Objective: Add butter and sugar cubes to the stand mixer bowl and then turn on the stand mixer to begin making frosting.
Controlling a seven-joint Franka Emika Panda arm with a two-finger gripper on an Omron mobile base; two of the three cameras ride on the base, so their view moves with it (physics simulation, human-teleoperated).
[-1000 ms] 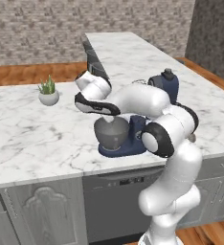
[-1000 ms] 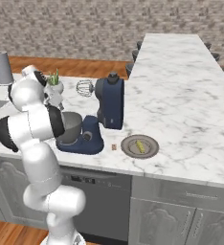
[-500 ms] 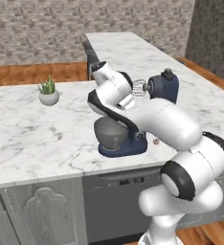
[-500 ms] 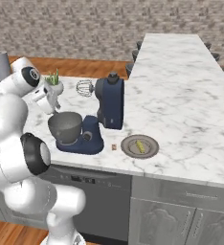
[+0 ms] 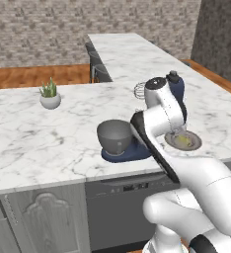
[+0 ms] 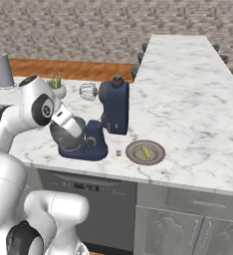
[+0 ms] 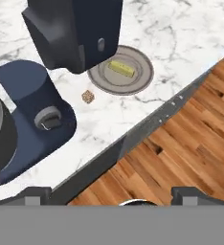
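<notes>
The stand mixer (image 6: 106, 124) is the landmark here. It is navy blue and smooth, with a flat oval base, a thick neck and a head tipped up and back. A wire whisk (image 6: 88, 91) sticks out from the head on the left side. A small round knob (image 7: 48, 119) sits on the base.

Far to the left of the mixer, a small green plant in a round white pot (image 5: 50, 97) stands on the counter. There is lots of bare marble between the pot and the mixer.

The stand mixer bowl (image 5: 115, 137) is round, dull grey metal. It sits on the mixer's base, on the left end, under the raised head.

The white arm bends right in front of the mixer and hides part of it.

Just right of the mixer's base, a tiny brown sugar cube (image 7: 88, 96) lies on the marble, apart from everything.

A bit further right is a flat round grey plate (image 6: 134, 152). A yellow stick of butter (image 7: 121, 68) lies on it. The plate is near the front edge of the counter (image 6: 198, 129), which is white marble with grey veins.

The gripper (image 7: 110, 194) hangs out past that front edge, above the brown wood floor (image 7: 181, 143). Its 2 dark fingertips (image 7: 35, 193) are spread wide apart and hold nothing.
</notes>
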